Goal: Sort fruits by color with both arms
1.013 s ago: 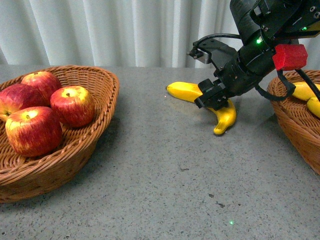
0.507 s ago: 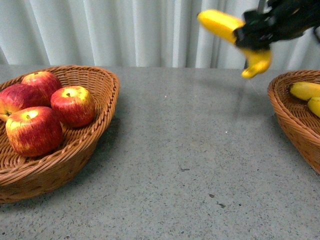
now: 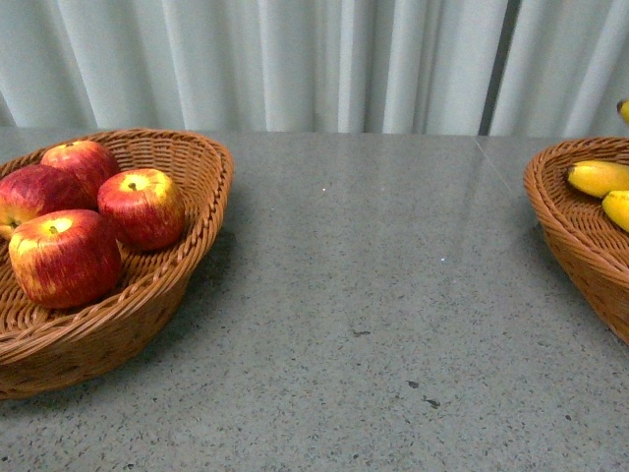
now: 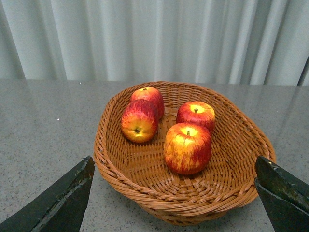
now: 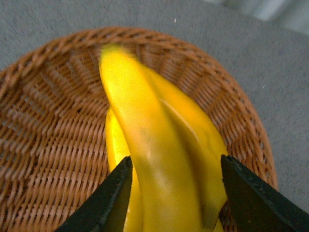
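The right claw [image 5: 174,203] grips a banana [image 5: 154,159] directly above the right basket [image 5: 43,140], its long axis running out from the fingers (two bananas below); left claw [image 4: 174,198] gapes, empty.

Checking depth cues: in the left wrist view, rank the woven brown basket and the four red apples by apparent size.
1. Woven brown wicker basket, by far the largest.
2. Front red-and-yellow apple, probably only because it is nearest.
3. Left apple, right apple and back apple, partly hidden: too alike to rank.

Apples [image 3: 88,221] in left basket [image 3: 187,265]; bananas [image 3: 601,187] in right basket [image 3: 570,236].
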Robot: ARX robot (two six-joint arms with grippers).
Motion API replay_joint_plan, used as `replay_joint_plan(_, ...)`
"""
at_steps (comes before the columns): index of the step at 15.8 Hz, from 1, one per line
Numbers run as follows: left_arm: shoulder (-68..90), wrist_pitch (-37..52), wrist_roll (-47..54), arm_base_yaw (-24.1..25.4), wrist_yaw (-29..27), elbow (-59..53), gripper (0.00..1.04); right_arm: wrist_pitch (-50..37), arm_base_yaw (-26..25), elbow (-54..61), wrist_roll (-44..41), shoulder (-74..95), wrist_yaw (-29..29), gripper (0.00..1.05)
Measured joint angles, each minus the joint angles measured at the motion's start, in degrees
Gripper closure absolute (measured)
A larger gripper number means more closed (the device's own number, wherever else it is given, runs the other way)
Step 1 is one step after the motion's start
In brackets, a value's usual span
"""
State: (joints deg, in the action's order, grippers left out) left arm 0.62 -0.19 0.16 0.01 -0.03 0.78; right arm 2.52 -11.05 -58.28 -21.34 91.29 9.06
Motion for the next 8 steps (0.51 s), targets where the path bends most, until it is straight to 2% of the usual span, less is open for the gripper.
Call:
replay_joint_plan(4, 0.0, 0.0, 0.0, 0.0, 0.0, 0.0, 0.07, -3.8, 1.8, 0.2, 1.9, -8.2, 5.4, 0.05)
replay_joint_plan(8, 0.0, 0.0, 0.0, 0.0, 0.0, 0.0, 0.07, -7.1, 6.6, 9.6, 8.6, -30.1, 10.4, 0.07)
